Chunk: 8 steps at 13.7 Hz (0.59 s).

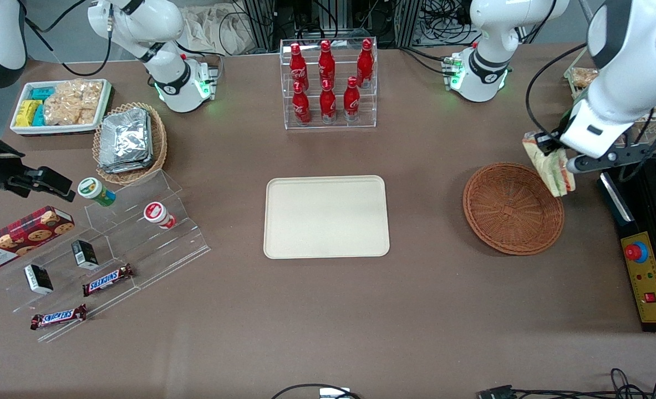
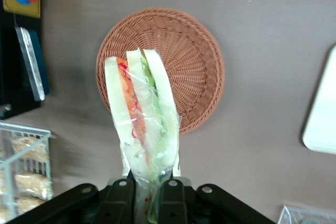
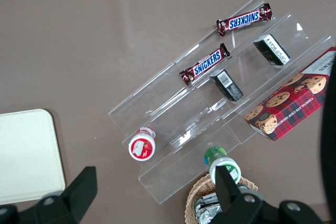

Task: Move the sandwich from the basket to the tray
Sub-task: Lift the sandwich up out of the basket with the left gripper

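The end effector (image 1: 562, 160) is closed on one end of the sandwich (image 1: 549, 166) and holds it in the air, above the basket's (image 1: 513, 208) edge on the working arm's side. The sandwich's long axis points away from the fingers and hangs down toward the basket. The basket is empty. The tray (image 1: 326, 216) lies on the desk, well apart from the basket toward the parked arm's end, so I judge the carry must go that way.

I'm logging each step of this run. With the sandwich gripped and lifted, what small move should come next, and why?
Probably carry it sideways toward the tray. The claw is shut on the sandwich, which hangs above the basket's edge, and the tray lies bare toward the parked arm's end.
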Available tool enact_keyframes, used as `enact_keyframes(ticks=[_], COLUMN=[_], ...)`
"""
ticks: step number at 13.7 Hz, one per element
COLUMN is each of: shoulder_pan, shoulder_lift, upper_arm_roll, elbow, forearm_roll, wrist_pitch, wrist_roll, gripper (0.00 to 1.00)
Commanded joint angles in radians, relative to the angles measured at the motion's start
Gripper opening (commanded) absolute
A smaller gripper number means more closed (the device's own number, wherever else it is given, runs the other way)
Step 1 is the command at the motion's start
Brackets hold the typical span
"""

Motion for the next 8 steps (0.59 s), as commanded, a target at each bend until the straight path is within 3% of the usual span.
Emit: enact_keyframes(ticks=[1,4,8], shoulder_pan=[-0.017,-0.02,-0.025], shoulder_lift=[0.09,0.127,0.228], upper_arm_roll=[-0.025,-0.12,-0.378], elbow=[0.177,0.286,0.41], forearm_roll=[-0.006,-0.006,-0.006], wrist_pitch=[-0.105,-0.162,-0.188], wrist_roll=[0.049,0.037,-0.104], gripper=[0.0,0.0,0.0])
